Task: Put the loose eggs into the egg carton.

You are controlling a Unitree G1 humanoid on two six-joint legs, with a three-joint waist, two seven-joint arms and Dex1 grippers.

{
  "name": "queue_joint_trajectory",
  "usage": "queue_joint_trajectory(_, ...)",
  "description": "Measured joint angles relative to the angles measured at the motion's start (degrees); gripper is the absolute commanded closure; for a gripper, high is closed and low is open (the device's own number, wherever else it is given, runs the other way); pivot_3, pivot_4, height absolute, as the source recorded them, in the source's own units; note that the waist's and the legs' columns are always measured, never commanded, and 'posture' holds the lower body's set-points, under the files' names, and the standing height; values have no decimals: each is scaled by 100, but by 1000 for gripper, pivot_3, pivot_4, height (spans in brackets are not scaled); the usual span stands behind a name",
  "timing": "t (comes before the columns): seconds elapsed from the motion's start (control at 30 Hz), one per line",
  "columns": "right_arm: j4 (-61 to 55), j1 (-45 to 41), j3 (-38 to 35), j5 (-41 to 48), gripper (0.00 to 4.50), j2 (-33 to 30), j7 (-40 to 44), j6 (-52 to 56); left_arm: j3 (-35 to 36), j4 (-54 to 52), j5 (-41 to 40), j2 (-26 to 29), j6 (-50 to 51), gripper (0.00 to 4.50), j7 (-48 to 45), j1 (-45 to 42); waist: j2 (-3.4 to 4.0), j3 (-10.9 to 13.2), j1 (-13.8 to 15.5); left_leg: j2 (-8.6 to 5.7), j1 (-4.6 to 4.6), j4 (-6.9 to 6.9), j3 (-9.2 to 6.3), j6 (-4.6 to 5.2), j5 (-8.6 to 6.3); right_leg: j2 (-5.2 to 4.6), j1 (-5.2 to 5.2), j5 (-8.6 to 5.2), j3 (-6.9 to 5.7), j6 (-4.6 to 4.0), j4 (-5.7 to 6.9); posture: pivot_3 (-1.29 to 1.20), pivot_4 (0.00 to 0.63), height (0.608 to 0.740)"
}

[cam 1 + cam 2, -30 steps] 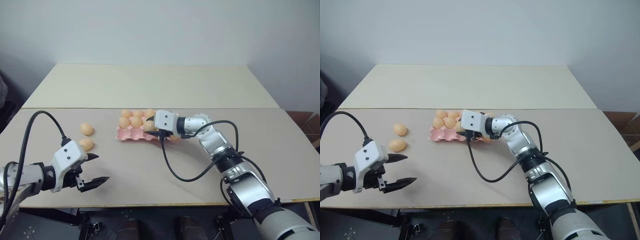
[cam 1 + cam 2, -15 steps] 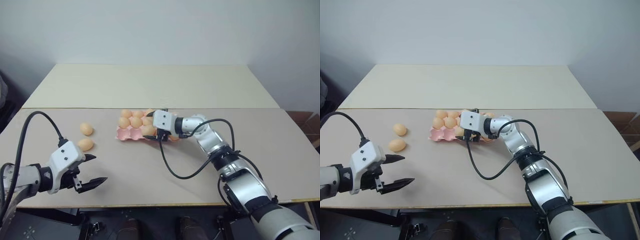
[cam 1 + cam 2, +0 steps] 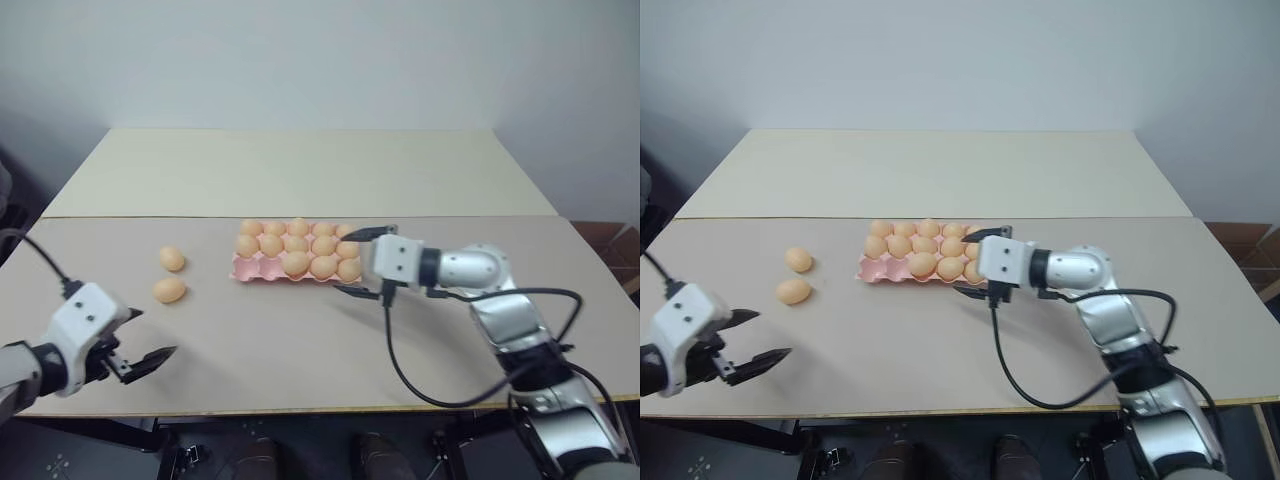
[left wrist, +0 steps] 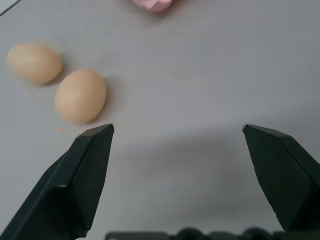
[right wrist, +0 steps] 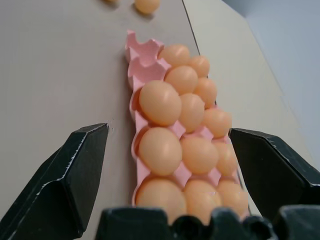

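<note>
Two loose eggs (image 3: 172,259) (image 3: 169,290) lie on the table left of the pink egg carton (image 3: 250,268). Several eggs fill the carton; two cups at its front left corner are bare. My right gripper (image 3: 343,264) hovers open at the carton's right end, its fingers level with the eggs and nothing between them; the right wrist view looks along the carton (image 5: 141,67). My left gripper (image 3: 152,335) is open and empty near the table's front left. It points toward the loose eggs (image 4: 81,96) (image 4: 34,63), a short way in front of it.
The grey tabletop (image 3: 300,340) spreads in front of the carton. A second, cream table surface (image 3: 300,170) lies behind, joined along a seam. The near table edge runs just below my left gripper. A black cable (image 3: 400,370) loops from the right wrist.
My right gripper opened, left an egg in the carton's front row and drew back to the right. My left gripper shifted left toward the table's front left corner, staying open.
</note>
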Motion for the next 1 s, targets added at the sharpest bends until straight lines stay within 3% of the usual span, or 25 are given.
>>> queue_joint_trajectory(0.17,-642,440,-169,324,27,-269,47,645,1004,-235,37,-91,287,0,-215,632,-1,0,-7,3,3,1,3,-7,-4,-1,-4,1,0,-3,1,0,150,740)
queue_joint_trajectory(0.27,-891,472,-171,471,27,-271,-15,939,1169,-199,30,-141,313,0,-226,617,-1,0,4,4,3,1,1,-37,-22,0,-5,1,-2,-4,1,0,150,740)
queue_joint_trajectory(0.57,-1282,589,-193,770,27,-360,-119,1408,1271,-24,-100,-321,449,0,-33,257,-8,-4,16,2,-7,1,3,-6,-4,-2,-5,1,-1,-4,-13,0,150,740)
queue_joint_trajectory(0.83,-1585,689,-271,808,27,-423,-358,1624,-309,1290,298,-968,-237,0,1114,-1588,-26,-16,101,1,3,3,-2,-6,-3,1,11,3,-5,-4,-4,0,150,740)
queue_joint_trajectory(1.0,-1816,744,-294,813,27,-452,-527,1780,-1062,2017,494,-1042,-649,0,1248,-2061,-33,-19,91,1,-6,3,4,-3,-7,0,6,10,-2,10,-16,0,150,740)
